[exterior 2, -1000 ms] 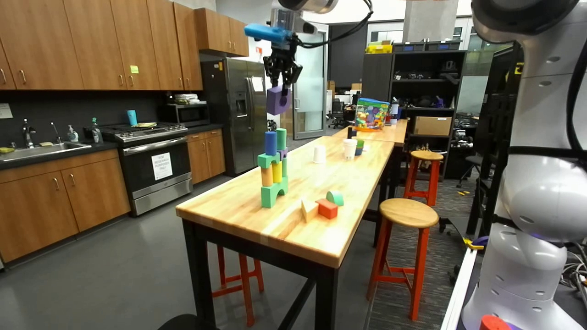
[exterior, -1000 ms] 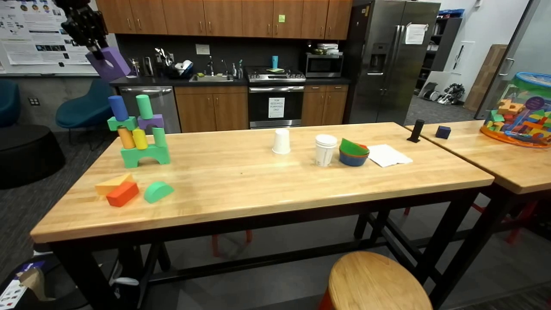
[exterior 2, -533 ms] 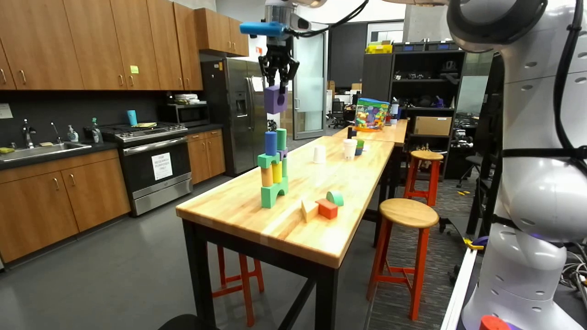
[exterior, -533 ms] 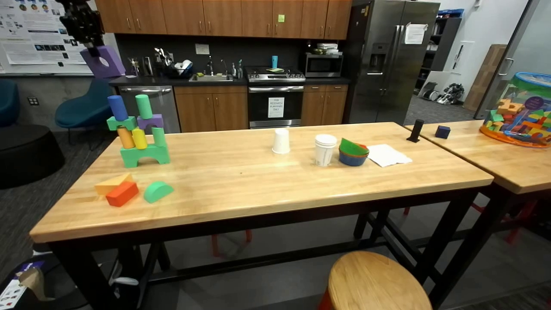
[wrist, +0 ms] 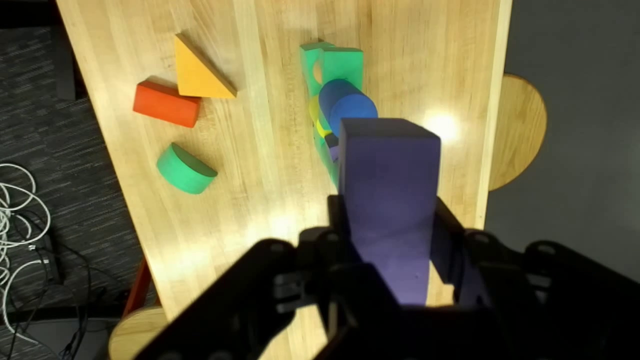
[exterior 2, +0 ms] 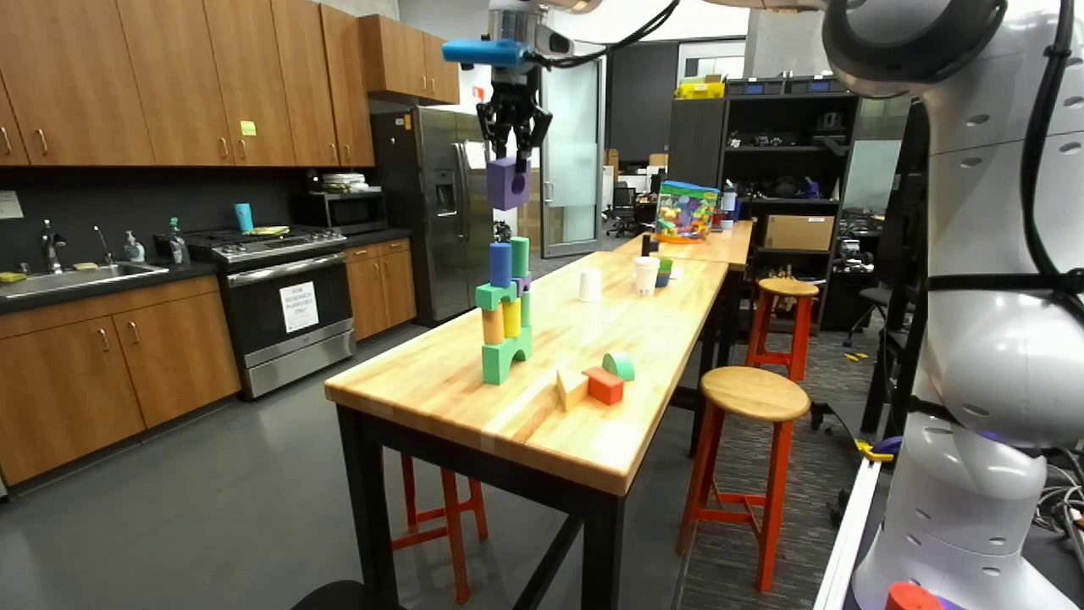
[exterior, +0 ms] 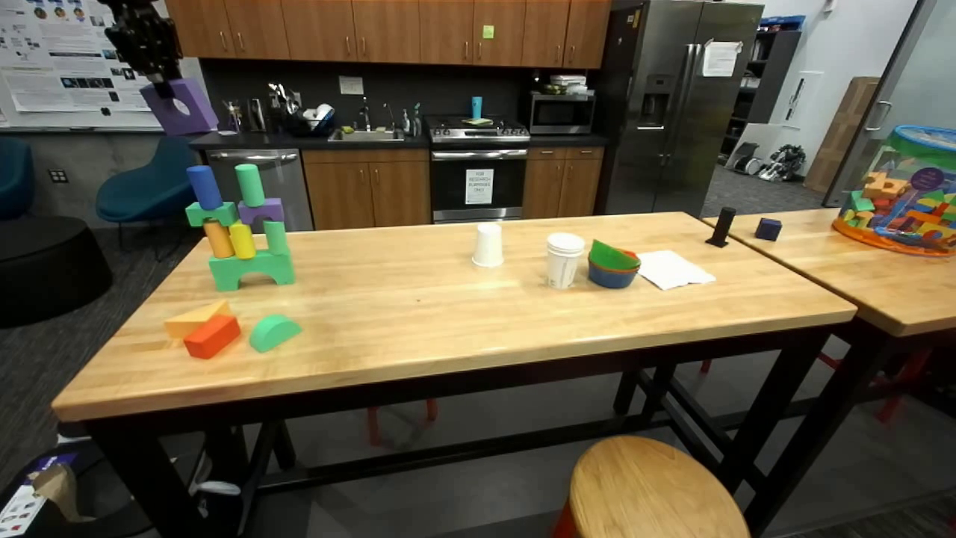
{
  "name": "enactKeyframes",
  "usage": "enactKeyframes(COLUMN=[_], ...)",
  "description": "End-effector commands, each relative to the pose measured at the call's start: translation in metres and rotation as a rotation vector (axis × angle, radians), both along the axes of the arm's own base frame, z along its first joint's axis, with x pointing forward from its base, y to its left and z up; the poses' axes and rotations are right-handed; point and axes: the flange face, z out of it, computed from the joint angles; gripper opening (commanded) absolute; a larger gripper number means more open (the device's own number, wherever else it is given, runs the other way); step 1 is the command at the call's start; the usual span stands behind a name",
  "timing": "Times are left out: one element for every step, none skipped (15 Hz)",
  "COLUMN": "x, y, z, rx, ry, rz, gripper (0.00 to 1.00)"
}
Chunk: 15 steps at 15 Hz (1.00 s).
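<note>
Currently pinching a purple block with a rounded opening [wrist: 390,200] in the gripper [exterior 2: 511,161], with fingers [wrist: 446,240] against both wide faces. In an exterior view, suspended above and clear of the upright blue cylinder [exterior: 205,187] and green cylinder [exterior: 251,185] topping the block tower [exterior: 243,241], offset toward the blue end; lengthwise seemingly parallel to that pair's row.

In the wrist view, the purple block [wrist: 390,200] hides part of the block tower [wrist: 342,67], green cylinder [exterior: 250,185] included, and the gripper [wrist: 392,227] is blurred. In an exterior view, the edges crop the block tub [exterior: 919,153] at right and the near stool [exterior: 657,486], and the far-left poster [exterior: 56,56] has illegibly small print.
</note>
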Motion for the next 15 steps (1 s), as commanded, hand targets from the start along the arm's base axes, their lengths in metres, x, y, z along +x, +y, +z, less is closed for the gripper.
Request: enactKeyframes(x=[0.0,0.0,0.0,0.0,0.0,0.0,0.0,0.0,0.001,0.003,0.005,0.007,0.009,0.011,0.013], y=[0.0,0.0,0.0,0.0,0.0,0.0,0.0,0.0,0.001,0.001,0.002,0.003,0.003,0.003,0.002], z=[0.0,0.0,0.0,0.0,0.0,0.0,0.0,0.0,-0.002,-0.007,-0.01,-0.014,-0.016,-0.019,-0.021], rx=[0.0,0.0,0.0,0.0,0.0,0.0,0.0,0.0,0.005,0.013,0.016,0.017,0.019,0.016,0.015], ry=[0.0,0.001,0.001,0.001,0.001,0.001,0.001,0.001,0.003,0.009,0.015,0.02,0.024,0.026,0.027], rz=[0.0,0.0,0.0,0.0,0.0,0.0,0.0,0.0,0.004,0.011,0.016,0.023,0.025,0.029,0.033], gripper=[0.4,0.4,0.4,0.4,0.4,0.4,0.4,0.15,0.15,0.15,0.15,0.15,0.15,0.15,0.15])
